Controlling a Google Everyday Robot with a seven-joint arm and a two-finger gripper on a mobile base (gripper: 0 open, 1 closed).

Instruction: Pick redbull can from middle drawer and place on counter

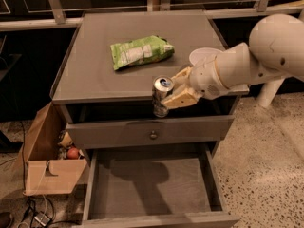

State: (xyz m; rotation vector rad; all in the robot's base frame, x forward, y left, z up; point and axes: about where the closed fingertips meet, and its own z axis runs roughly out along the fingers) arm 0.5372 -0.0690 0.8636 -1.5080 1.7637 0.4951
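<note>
I'm pinching the slim silver-grey metal redbull can (pixel 160 103) in my hand (pixel 170 93), fingers pressing on its sides. The can is hanging nearly upright at the front edge of the flat grey glossy tabletop (pixel 95 70), right of centre, its base showing below the edge and not sitting on the top. The wide shallow grey middle drawer (pixel 152 186) is standing open below w/ a bare floor. A green crinkly snack bag (pixel 140 51) is lying mid-tabletop. A white round bowl (pixel 202 56) is sitting near the right edge, partly behind my arm.
</note>
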